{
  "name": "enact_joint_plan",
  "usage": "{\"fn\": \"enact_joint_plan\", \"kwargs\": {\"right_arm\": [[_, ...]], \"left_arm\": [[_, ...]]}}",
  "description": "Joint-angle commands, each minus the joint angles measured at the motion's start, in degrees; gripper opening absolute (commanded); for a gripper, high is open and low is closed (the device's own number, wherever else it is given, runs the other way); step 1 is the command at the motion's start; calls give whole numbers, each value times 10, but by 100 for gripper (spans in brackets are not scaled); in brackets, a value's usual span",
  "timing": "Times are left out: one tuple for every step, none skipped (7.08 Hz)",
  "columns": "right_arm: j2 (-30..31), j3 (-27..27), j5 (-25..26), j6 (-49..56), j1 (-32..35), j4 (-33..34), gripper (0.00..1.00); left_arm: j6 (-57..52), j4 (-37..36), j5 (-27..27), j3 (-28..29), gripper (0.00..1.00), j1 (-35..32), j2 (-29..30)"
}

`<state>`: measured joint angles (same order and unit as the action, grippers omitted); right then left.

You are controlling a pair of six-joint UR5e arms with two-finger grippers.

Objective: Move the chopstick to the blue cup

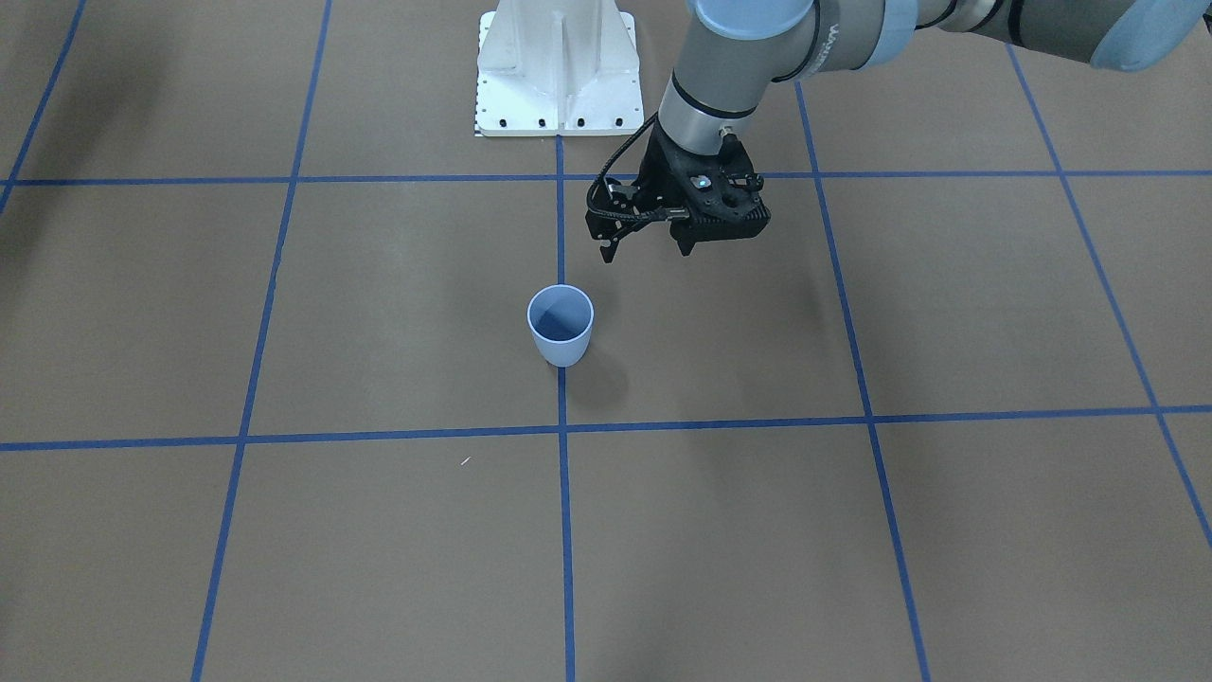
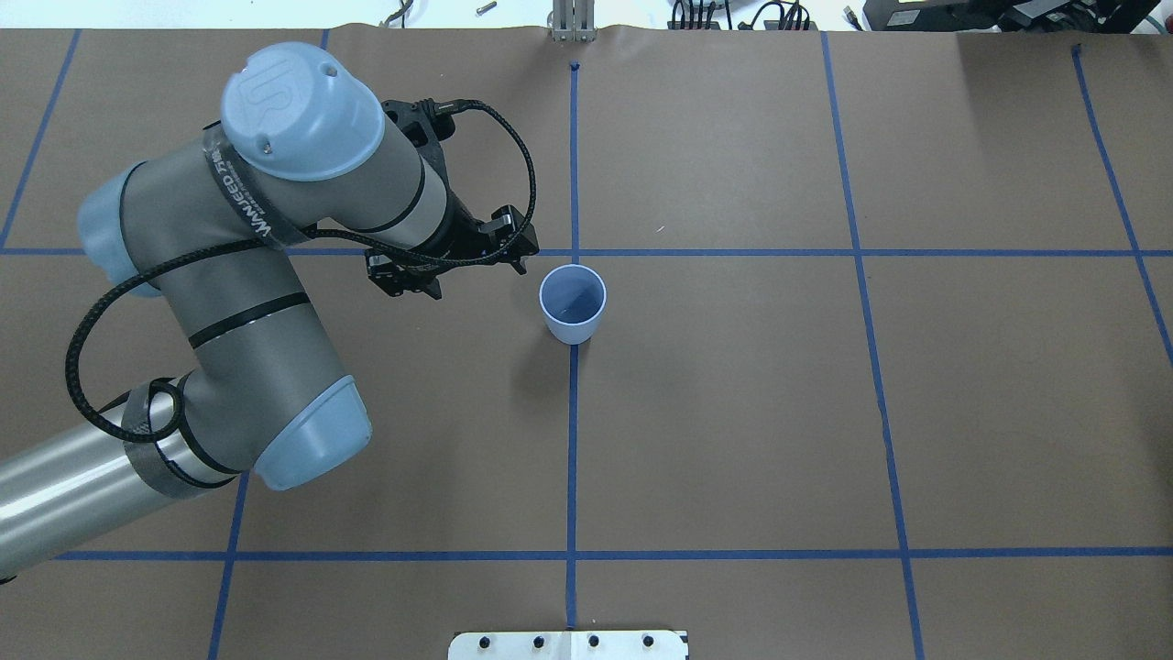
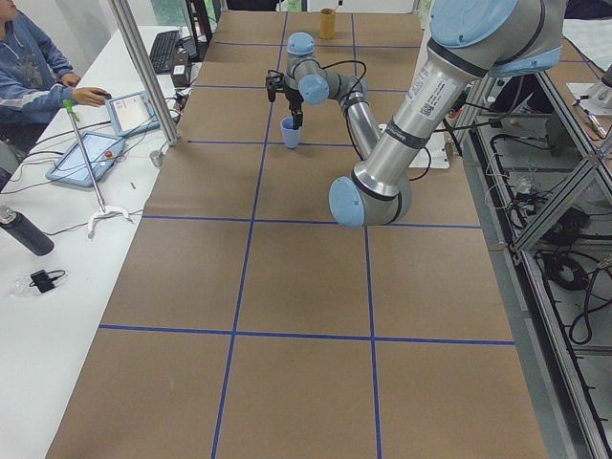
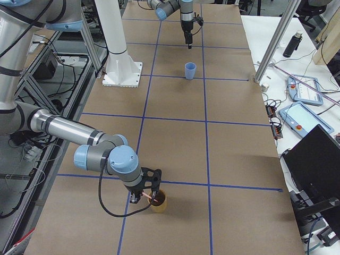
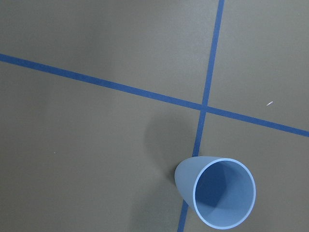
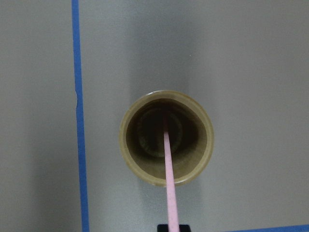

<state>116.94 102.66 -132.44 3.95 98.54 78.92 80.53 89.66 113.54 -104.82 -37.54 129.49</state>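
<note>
Brown-papered table point(image 1: 379, 313) | one blue cup point(image 1: 561, 327) | one chopstick point(image 6: 170, 174) in one olive cup point(image 6: 205, 145), clamped by right gripper point(image 6: 174, 227) | left gripper point(image 1: 646, 253) parted | arm-band lettering point(image 2: 240, 197) blurred

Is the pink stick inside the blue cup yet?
No, the blue cup is empty inside, and the pink chopstick sits in the tan cup instead.

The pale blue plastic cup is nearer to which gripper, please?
Left. The left gripper hovers beside the blue cup; the right gripper is far off, at a tan cup.
</note>
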Motion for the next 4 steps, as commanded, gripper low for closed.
{"fn": "enact_joint_plan", "kwargs": {"right_arm": [[-8,1,-5,0,13,0,0],[-16,8,-10,0,25,5,0],[-30,20,-28,0,37,39,0],[-32,60,-31,0,43,91,0]], "left_arm": [[1,1,-9,0,98,1,-2],[1,2,-18,0,98,2,-2],[2,2,-18,-1,98,2,-4],[2,2,-18,-1,98,2,-5]]}}
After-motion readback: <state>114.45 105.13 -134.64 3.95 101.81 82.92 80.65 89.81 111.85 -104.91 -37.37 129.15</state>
